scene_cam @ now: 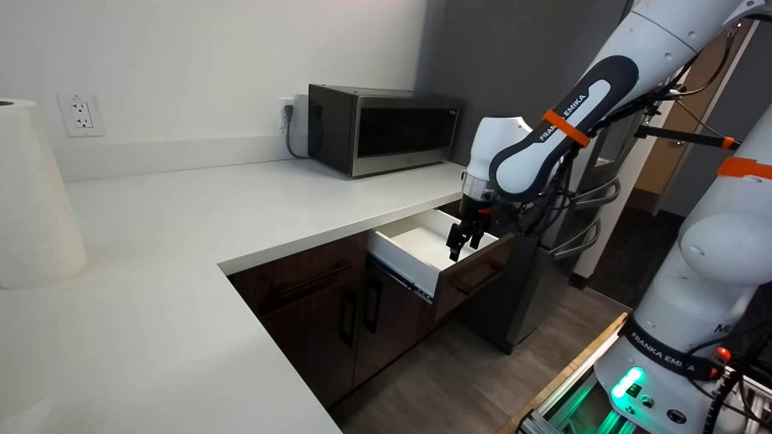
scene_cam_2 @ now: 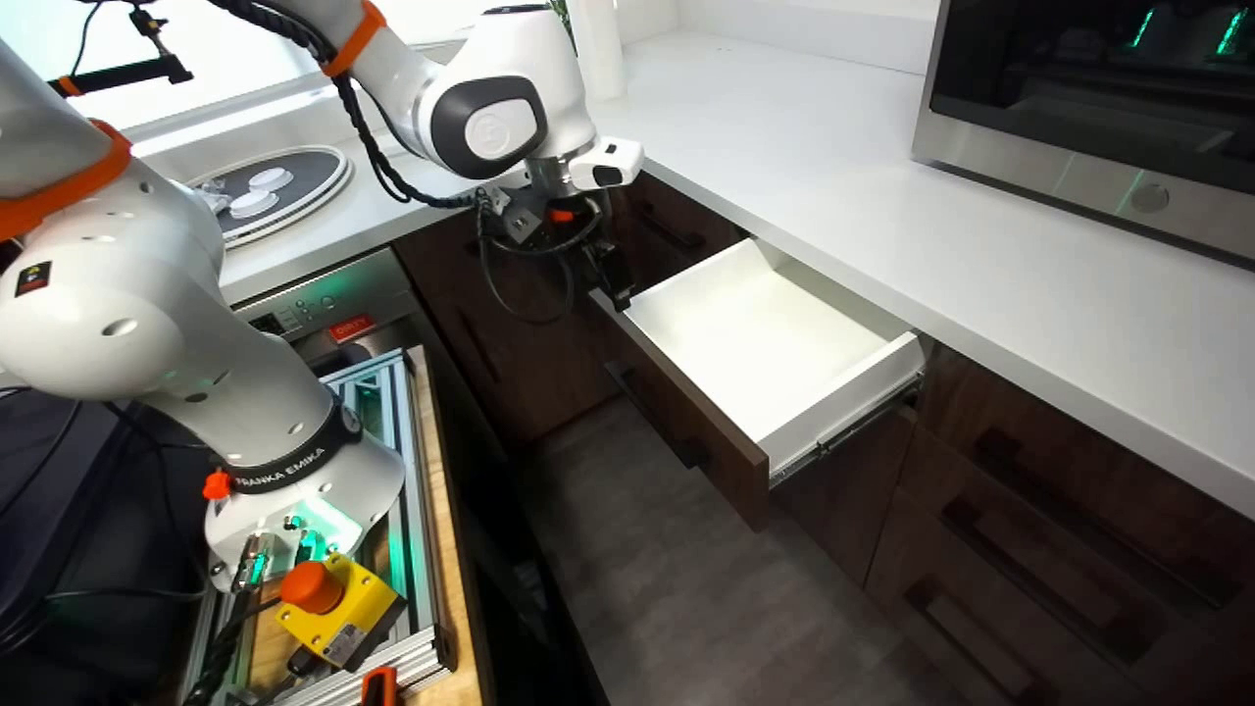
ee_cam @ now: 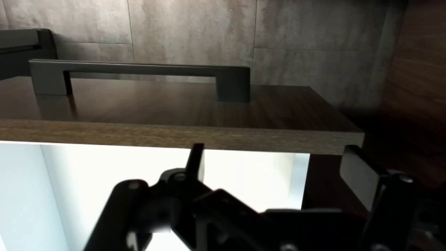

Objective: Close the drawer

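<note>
Drawer (scene_cam: 425, 246) is out from under the white counter (scene_cam: 271, 193); in an exterior view the microwave (scene_cam: 401, 132) stands on the counter at roughly its 11 o'clock, and the gripper (scene_cam: 464, 251) shows against the white box at roughly 2 o'clock from its middle. Fingers (ee_cam: 359, 179) are spread wide: in the wrist view the 9 o'clock one shows over the white interior, the 3 o'clock one past the side wall (ee_cam: 299, 179), with the bar handle (ee_cam: 139, 68) on the brown front panel (ee_cam: 174, 104) at 10 o'clock from the gripper. Can't tell whether either fingertip touches the drawer.
</note>
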Motion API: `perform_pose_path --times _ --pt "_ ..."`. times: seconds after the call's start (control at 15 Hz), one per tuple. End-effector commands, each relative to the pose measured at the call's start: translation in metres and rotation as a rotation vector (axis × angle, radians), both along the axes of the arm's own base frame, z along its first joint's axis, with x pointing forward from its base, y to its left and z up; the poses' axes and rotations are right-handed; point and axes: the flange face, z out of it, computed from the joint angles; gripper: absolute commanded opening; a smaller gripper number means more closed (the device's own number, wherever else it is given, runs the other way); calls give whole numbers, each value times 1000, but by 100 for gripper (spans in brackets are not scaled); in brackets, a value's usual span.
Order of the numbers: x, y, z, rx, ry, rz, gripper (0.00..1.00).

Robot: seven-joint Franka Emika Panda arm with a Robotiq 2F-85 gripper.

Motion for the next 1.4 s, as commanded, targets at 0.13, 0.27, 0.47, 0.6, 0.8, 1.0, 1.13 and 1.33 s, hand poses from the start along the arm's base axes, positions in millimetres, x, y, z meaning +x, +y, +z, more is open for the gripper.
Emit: perform_pose_path --times 0.13,0.27,0.47,0.6,0.8,1.0,1.13,1.33 --pt "-6 0 -18 -34 55 7 100" --pt "-8 -1 -25 -24 79 -4 97" --pt "-9 -4 -36 -21 95 0 70" --pt "-12 -4 -45 -15 122 -4 53" --pt "-14 -8 -57 -27 135 -7 30" --pt "-13 -14 -65 -58 106 -2 8" --pt "-11 -20 -64 -103 56 2 0" --pt "-1 -26 -47 -155 -50 -3 0"
